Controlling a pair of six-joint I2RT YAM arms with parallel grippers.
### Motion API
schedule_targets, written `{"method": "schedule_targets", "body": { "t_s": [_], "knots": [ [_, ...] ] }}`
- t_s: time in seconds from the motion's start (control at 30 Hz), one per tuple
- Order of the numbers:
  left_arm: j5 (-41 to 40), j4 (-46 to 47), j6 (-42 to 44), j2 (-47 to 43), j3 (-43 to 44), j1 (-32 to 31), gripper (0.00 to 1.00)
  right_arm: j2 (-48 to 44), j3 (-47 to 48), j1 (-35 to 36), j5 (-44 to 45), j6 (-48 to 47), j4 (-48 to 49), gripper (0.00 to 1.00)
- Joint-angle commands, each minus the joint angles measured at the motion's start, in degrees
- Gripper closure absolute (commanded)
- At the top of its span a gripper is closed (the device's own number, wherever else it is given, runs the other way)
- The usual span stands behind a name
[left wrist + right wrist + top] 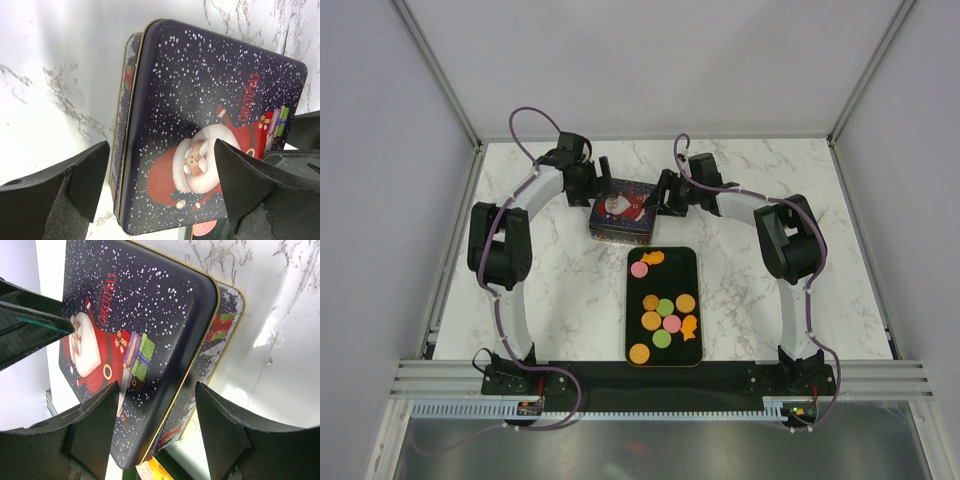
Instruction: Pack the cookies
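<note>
Cookies (671, 323) sit loose on the black tray (672, 275), mid-counter (560, 280), just in front of the Santa tin (620, 215), lid on. Left end effector (600, 185) and right end effector (660, 195) are at the tin's sides, jaws apart, gripping nothing.

Bright, even light; white glare on the table (270, 335); soft shadows.

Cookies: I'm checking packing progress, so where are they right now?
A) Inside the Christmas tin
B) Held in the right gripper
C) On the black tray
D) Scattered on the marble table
C: in the top view the cookies all lie on the black tray, on the near side of the Santa tin, and none is in a gripper.
</note>
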Motion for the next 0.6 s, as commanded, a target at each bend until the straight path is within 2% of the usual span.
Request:
{"method": "schedule_targets", "body": {
  "t_s": [0.0,0.57],
  "knots": [
    [-0.9,0.0,0.6,-3.5,-1.3,0.2,0.07,-2.1,1.6,0.7,2.2,-2.8,-3.1,0.30],
    [6.2,2.9,-2.2,-8.9,-11.0,2.0,0.05,-2.8,2.6,1.5,3.4,-5.4,-5.6,0.30]
  ]
}}
